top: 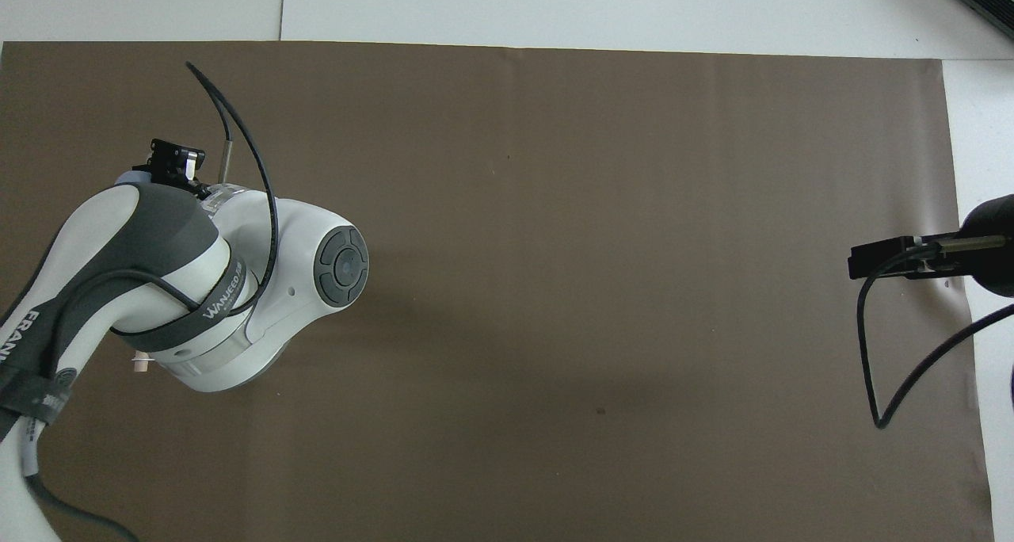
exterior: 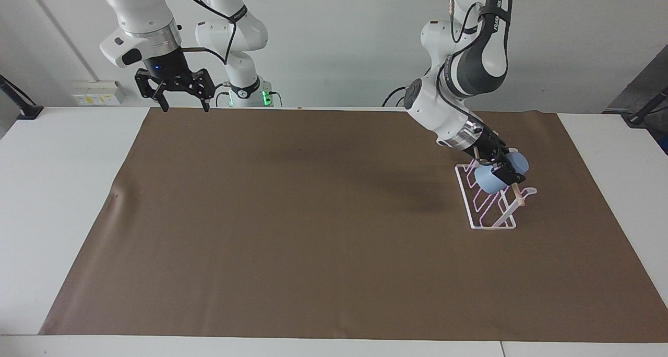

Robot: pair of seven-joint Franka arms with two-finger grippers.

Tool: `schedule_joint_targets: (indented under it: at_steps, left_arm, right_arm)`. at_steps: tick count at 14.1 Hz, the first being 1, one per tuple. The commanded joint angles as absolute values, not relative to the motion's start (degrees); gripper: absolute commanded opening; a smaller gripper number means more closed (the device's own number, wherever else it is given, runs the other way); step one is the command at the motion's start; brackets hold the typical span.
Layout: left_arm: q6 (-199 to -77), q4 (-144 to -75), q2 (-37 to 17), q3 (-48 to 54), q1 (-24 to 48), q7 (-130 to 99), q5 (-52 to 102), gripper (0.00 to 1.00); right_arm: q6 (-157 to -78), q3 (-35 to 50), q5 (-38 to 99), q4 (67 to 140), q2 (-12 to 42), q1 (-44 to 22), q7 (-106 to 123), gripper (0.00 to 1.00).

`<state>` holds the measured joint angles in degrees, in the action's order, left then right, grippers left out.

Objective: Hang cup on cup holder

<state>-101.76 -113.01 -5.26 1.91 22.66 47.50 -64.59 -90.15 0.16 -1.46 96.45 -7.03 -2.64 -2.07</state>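
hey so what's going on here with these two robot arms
The left gripper is shut on a light-blue cup and holds it tipped on its side right at the white wire cup holder, which stands on the brown mat toward the left arm's end of the table. The cup is at the rack's wooden top bar and prongs, but whether it is already hooked on one cannot be told. The right gripper waits, open and empty, raised over the mat's edge at its own end.
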Motion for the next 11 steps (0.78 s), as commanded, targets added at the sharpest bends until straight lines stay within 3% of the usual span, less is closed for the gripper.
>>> schedule_joint_targets:
  at_steps: [1, 7, 8, 9, 11]
  left_arm:
    - [-106.76, -115.13, -4.75, 2.2, 18.74, 45.62, -66.27, 0.0]
    - [-108.55, -116.63, -4.75, 2.29, 18.54, 45.44, -66.18, 0.0]
    - [-108.54, -116.63, -4.75, 2.29, 18.54, 45.44, -66.09, 0.19]
    - [-108.63, -116.54, -4.75, 2.29, 18.54, 45.53, -66.09, 0.99]
    - [-108.55, -116.54, -4.83, 2.29, 18.54, 45.53, -66.01, 1.0]
  right_arm:
    - [-91.49, 0.62, -2.29, 98.7, -8.61, -2.11, -1.58, 1.0]
    - [-91.41, 0.62, -2.29, 98.88, -8.7, -2.11, -2.2, 1.0]
    - [-92.02, 0.62, -2.29, 98.62, -8.61, -2.28, -2.28, 1.0]
    - [-91.41, 0.62, -2.29, 97.4, -7.83, -2.2, -2.29, 1.0]
    - [-88.43, 0.62, -2.11, 92.49, -4.5, -1.67, -2.28, 1.0]
